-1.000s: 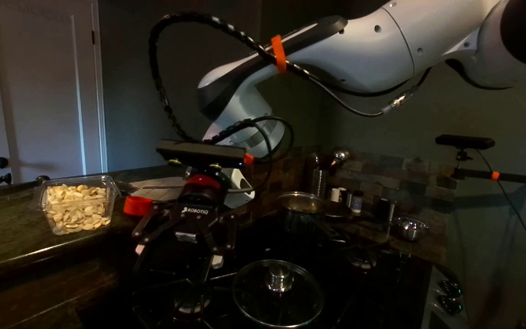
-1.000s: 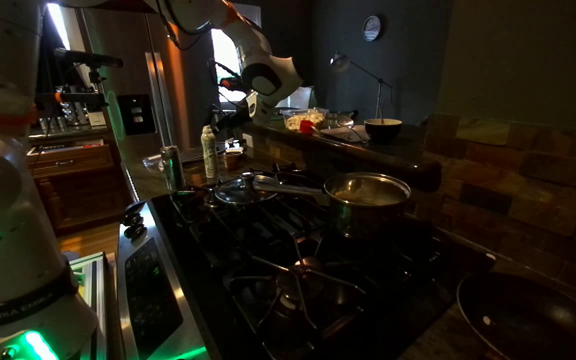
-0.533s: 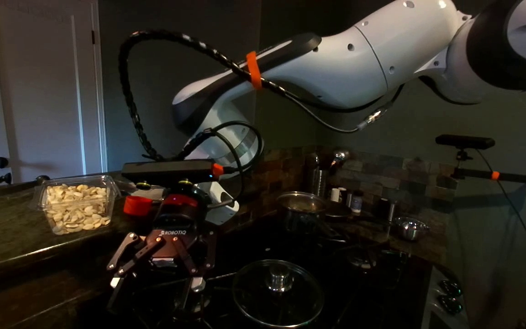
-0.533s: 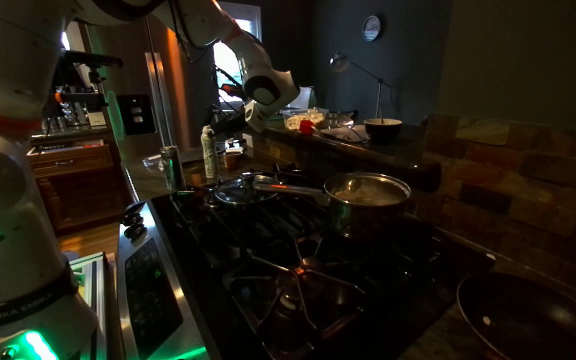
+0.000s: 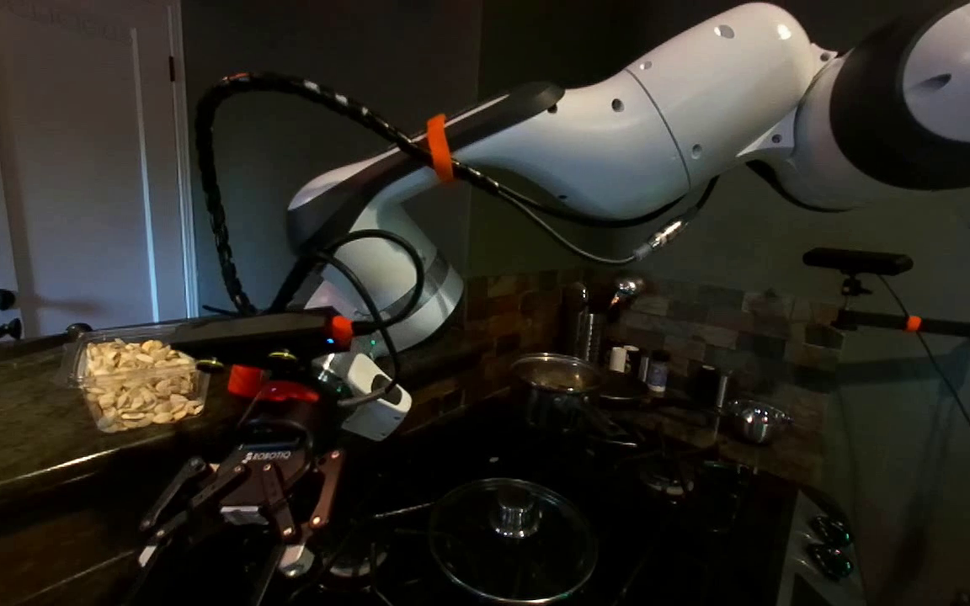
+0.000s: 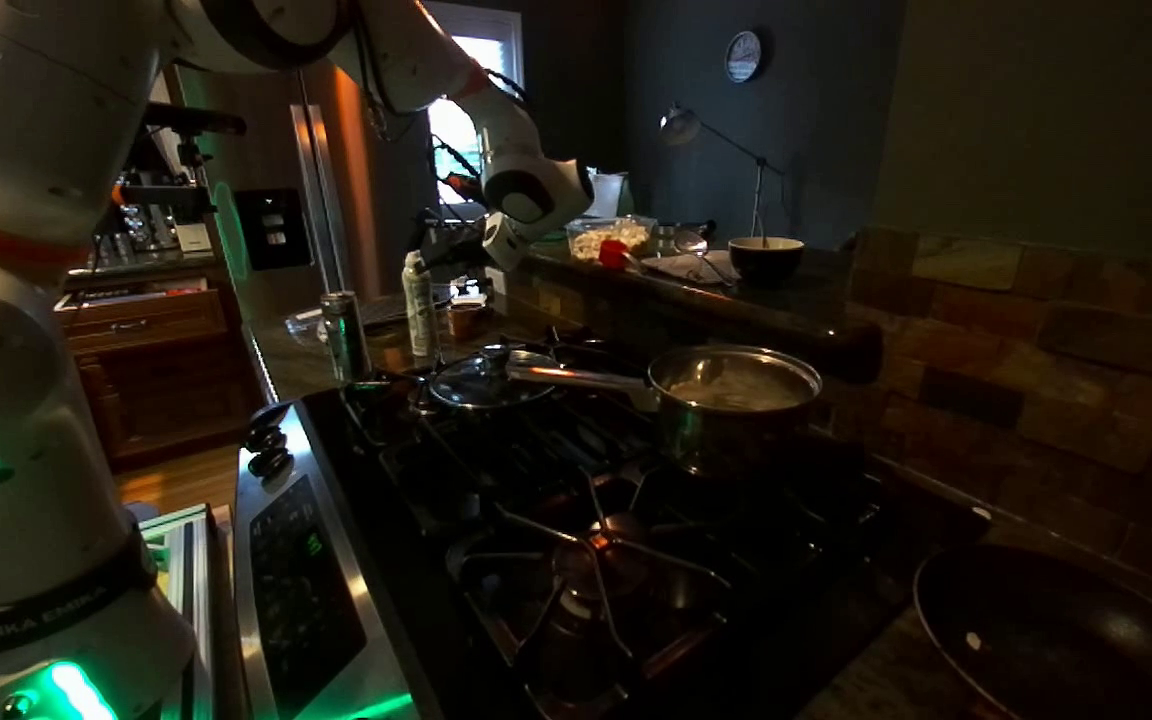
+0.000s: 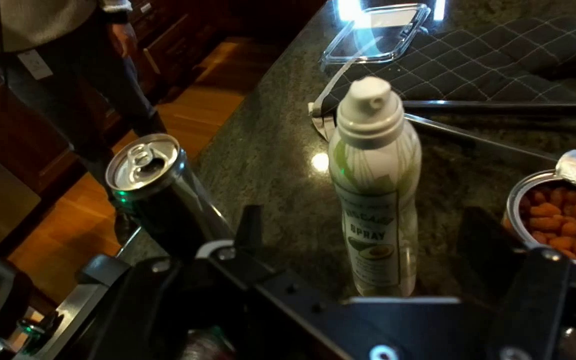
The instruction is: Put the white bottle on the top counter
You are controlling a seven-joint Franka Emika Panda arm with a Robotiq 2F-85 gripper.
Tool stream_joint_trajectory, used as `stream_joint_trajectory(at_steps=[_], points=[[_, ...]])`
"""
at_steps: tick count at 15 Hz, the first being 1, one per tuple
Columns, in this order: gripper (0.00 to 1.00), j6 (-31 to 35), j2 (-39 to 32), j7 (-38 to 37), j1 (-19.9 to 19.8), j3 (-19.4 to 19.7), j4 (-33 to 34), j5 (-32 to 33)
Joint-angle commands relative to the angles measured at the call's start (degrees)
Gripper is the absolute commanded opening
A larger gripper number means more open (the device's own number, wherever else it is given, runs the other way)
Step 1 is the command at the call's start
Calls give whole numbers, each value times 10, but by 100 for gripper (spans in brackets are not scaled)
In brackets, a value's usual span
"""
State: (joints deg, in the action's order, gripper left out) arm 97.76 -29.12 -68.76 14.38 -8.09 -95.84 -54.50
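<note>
White bottle (image 7: 375,185) is standing upright on the desk (image 7: 278,145), a dark, speckled stone surface lying below the level of the raised top counter (image 5: 13,429). A dark can (image 7: 178,215) and an open tin (image 7: 513,205) are flanking it. We are finding the claw (image 5: 207,581) spread; in the wrist view the bottle is showing between its fingers, gaps appearing on both sides. Top counter is carrying a clear tub (image 5: 202,389) and a dark bowl (image 6: 766,262).

Room: dim. A dark wall (image 6: 806,110) is bearing a round clock (image 6: 744,57), a window (image 6: 449,125) is glowing, and a person (image 7: 93,85) is standing on a wooden floor (image 7: 218,80).

Labels: on the bottle we are reading "SPRAY" over an avocado picture, the line above it blurring. "ROBOTIQ" is showing on the claw, "FRANKA EMIKA" on the arm's base (image 6: 31,612). Green characters on the cooktop display (image 6: 311,545) are coming out too small to read.
</note>
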Motion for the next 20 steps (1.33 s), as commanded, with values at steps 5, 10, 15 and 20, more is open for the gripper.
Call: stream_joint_trajectory(at_steps=[5, 10, 15, 20], points=[[100, -10, -68, -71, 22, -15, 65, -18], [100, -10, -71, -39, 23, -28, 53, -31], [100, -5, -72, 0, 27, -36, 49, -39], [100, 2, -75, 29, 31, -34, 48, -34]])
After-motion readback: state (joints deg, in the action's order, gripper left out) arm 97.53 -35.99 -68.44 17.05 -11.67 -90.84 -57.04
